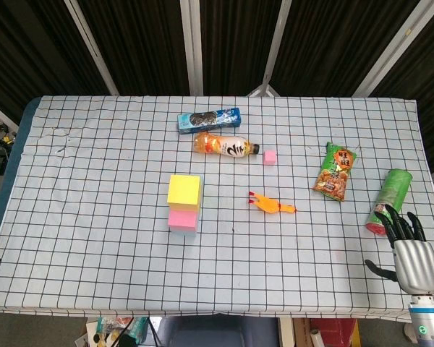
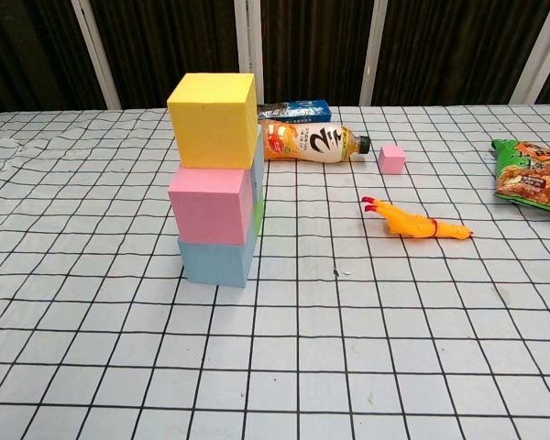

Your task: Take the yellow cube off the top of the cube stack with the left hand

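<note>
The yellow cube (image 2: 213, 119) looks light and a bit squishy, so grab its two sides gently. The right hand (image 1: 412, 249) holds nothing, fingers apart; only a fingertip of the left hand is showing.

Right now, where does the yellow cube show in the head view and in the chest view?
Head view: yellow cube left of centre, covering most of the stack.
Chest view: yellow cube upper left, topping the pink and blue cubes.
Shared landmark: the rubber chicken, lying to the stack's right in both.
</note>
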